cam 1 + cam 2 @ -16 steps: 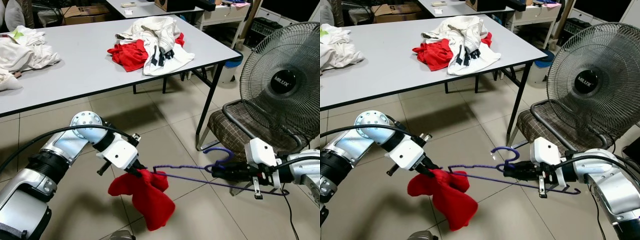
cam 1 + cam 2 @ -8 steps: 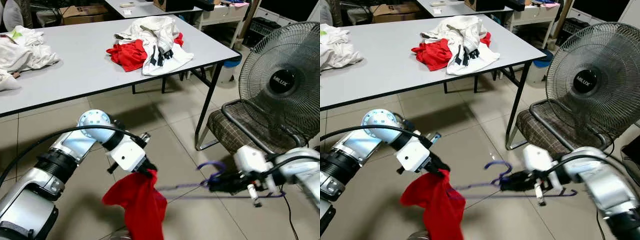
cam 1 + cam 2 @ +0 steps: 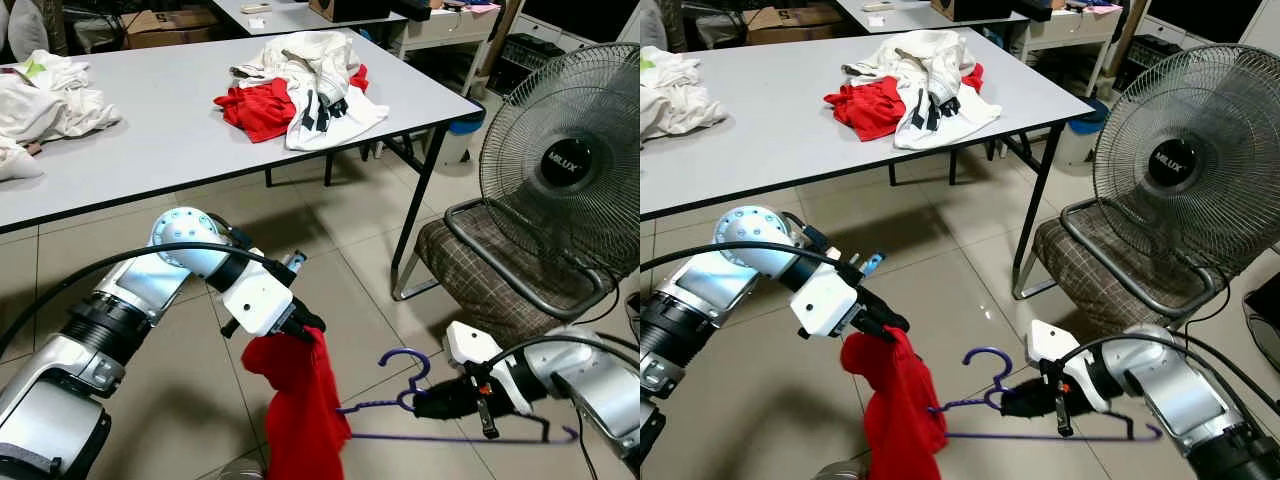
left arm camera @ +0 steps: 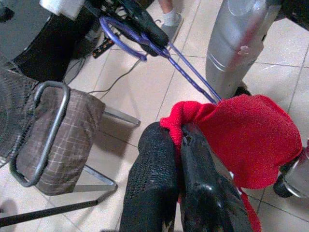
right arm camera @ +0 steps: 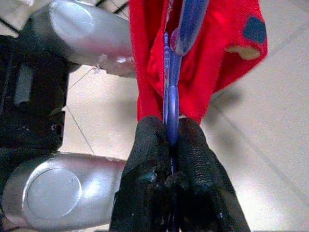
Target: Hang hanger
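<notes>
A red garment hangs limp over the tiled floor, pinched at its top by my left gripper, which is shut on it. In the left wrist view the fingers clamp the red cloth. A purple wire hanger lies roughly level just right of the garment, its hook pointing up. My right gripper is shut on the hanger below the hook. One hanger arm reaches to the garment's edge. In the right wrist view the hanger runs from the fingertips toward the red cloth.
A grey table stands behind with a pile of red and white clothes and more white clothes at left. A chair holding a large fan is at right. Tiled floor lies below.
My right gripper has lowered and brought the hanger down; its arm still reaches to the garment. My left gripper shifted slightly right, and the garment now hangs straight down.
</notes>
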`<state>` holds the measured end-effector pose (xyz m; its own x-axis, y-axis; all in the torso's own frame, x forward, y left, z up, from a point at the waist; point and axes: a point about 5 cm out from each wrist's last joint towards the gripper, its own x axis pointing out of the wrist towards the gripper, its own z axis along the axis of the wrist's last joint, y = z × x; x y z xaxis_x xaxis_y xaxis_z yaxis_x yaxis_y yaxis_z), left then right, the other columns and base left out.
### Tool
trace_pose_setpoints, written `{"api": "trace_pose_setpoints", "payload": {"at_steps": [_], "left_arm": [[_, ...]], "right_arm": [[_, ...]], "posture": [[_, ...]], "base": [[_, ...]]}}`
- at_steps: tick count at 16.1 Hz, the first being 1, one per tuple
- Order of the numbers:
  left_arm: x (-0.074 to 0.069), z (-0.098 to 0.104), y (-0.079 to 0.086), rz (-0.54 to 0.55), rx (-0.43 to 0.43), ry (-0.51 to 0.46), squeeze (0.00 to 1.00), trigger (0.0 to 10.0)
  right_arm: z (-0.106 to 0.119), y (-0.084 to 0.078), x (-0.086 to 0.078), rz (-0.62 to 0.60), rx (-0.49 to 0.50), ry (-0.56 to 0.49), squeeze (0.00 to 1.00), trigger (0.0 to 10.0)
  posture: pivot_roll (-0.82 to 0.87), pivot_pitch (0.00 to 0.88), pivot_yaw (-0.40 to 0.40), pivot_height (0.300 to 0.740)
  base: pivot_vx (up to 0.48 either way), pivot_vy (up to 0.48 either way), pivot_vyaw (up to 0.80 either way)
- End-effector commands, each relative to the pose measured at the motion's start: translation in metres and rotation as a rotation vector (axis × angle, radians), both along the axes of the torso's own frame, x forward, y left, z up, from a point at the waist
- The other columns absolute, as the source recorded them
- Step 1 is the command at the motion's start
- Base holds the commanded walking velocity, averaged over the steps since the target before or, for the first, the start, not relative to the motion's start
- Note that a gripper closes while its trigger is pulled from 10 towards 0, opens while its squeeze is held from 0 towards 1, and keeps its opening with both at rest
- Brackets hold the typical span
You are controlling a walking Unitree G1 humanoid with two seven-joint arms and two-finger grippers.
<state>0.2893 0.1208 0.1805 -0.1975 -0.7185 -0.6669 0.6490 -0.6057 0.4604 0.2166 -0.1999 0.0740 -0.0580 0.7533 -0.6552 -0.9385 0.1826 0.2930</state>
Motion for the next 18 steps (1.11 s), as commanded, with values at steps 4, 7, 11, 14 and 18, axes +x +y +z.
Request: {"api": "trace_pose_setpoints", "payload": {"at_steps": [4, 7, 11, 14, 18], "left_arm": [[0.002, 0.019, -0.003, 0.011, -0.072, -0.055, 0.00, 0.0], [0.005, 0.025, 0.000, 0.044, -0.112, -0.083, 0.00, 0.0], [0.006, 0.019, 0.007, 0.112, -0.129, -0.081, 0.00, 0.0], [0.011, 0.005, 0.018, 0.202, -0.114, -0.097, 0.00, 0.0], [-0.004, -0.002, 0.004, 0.158, -0.227, -0.091, 0.00, 0.0]], "right_arm": [[-0.021, -0.020, -0.013, -0.160, -0.063, 0.099, 0.00, 10.0], [-0.036, -0.033, -0.014, -0.453, -0.046, 0.151, 0.00, 10.0], [-0.030, -0.034, 0.001, -0.858, 0.206, 0.169, 0.00, 10.0], [-0.010, -0.028, -0.004, -0.970, 0.384, 0.163, 0.00, 10.0], [-0.011, -0.032, 0.008, -1.334, 0.576, 0.221, 0.00, 10.0]], "posture": [[0.02, 0.000, -0.041, 0.740], [0.02, 0.000, -0.032, 0.740], [0.02, 0.000, -0.029, 0.740], [0.01, 0.000, -0.024, 0.740], [0.00, 0.000, -0.013, 0.740]], "base": [[0.000, 0.000, 0.00], [0.000, 0.000, 0.00], [0.000, 0.000, 0.00], [0.000, 0.000, 0.00], [0.000, 0.000, 0.00]]}}
